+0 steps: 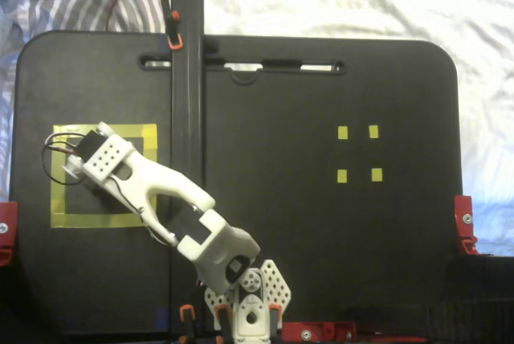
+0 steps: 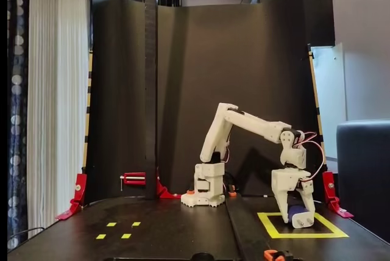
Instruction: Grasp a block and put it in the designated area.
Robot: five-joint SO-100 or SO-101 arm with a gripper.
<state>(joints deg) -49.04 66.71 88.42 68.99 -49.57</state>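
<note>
**Op:** Where's the block?

**Log:** In the low fixed view the block [image 2: 298,212] sits between the fingers of the gripper [image 2: 298,219], at or just above the board inside the yellow square [image 2: 271,232]. You can't tell whether it is touching the surface. From above, the wrist [image 1: 103,157] covers it entirely; you only see the arm reaching over the square [image 1: 58,217].

**Op:** Gripper state?

**Log:** Jaws narrowed around the block, one finger on each side. It reads as a hold, though the contact itself is too small to confirm.

**Op:** How will it handle?

**Log:** Judgement only: small, rigid, likely light plastic, with rounded edges that could slip in a shallow pinch. Take it across the flat sides, mid-body. The prongs are visible on the white face, so keep clear of them.

**Op:** Stage?

**Log:** Block is at the target. What looks left to you is release and lift straight up. The four small markers [image 1: 358,153] lie well apart and play no part.
</note>
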